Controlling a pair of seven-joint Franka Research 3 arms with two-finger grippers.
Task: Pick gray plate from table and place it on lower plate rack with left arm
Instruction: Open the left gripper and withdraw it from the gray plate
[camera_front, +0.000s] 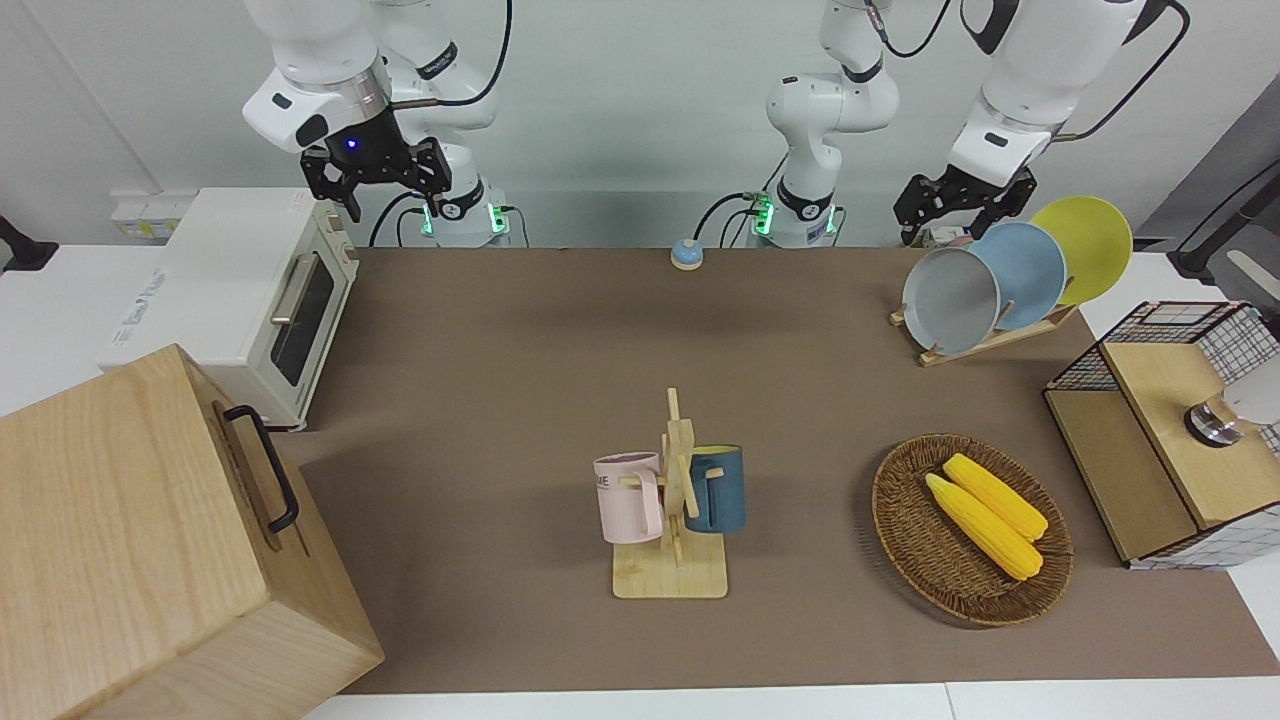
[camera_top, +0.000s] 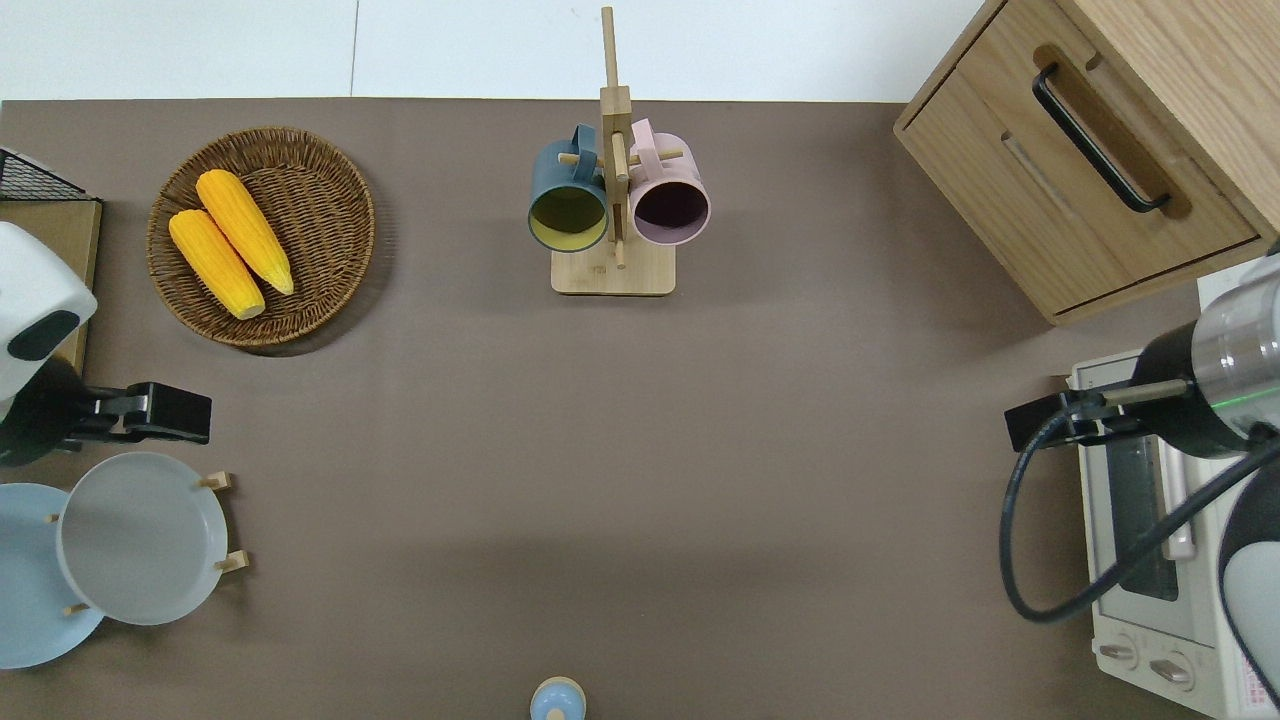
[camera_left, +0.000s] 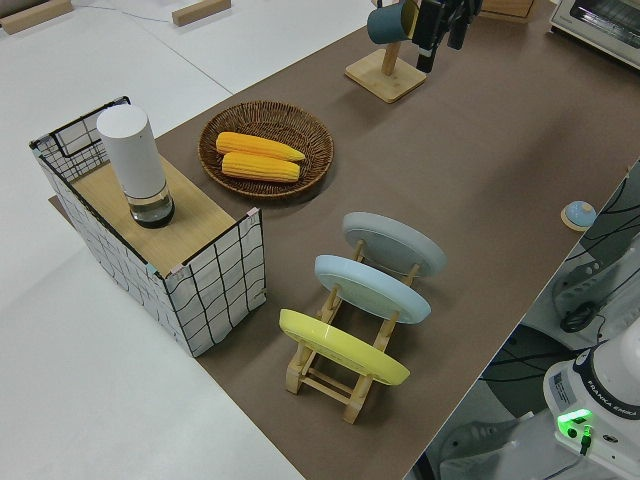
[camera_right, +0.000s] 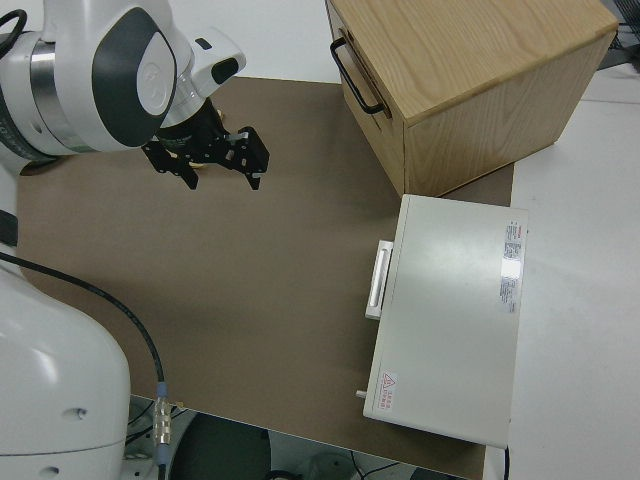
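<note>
Gray plate (camera_front: 951, 300) stands tilted in the lower plate rack (camera_front: 985, 338), in the slot at the end toward the middle of the table. The sky-blue plate (camera_front: 1030, 273) leans just beside it, and the yellow plate (camera_front: 1090, 243) is in the last slot. The left gripper (camera_front: 962, 200) is up in the air near the rack, empty, with its fingers spread apart and touching no plate. The right arm is parked, and its gripper (camera_front: 372, 172) is released too. A wicker basket (camera_front: 915, 560) with two corn cobs lies farther from the robots than the rack.
</note>
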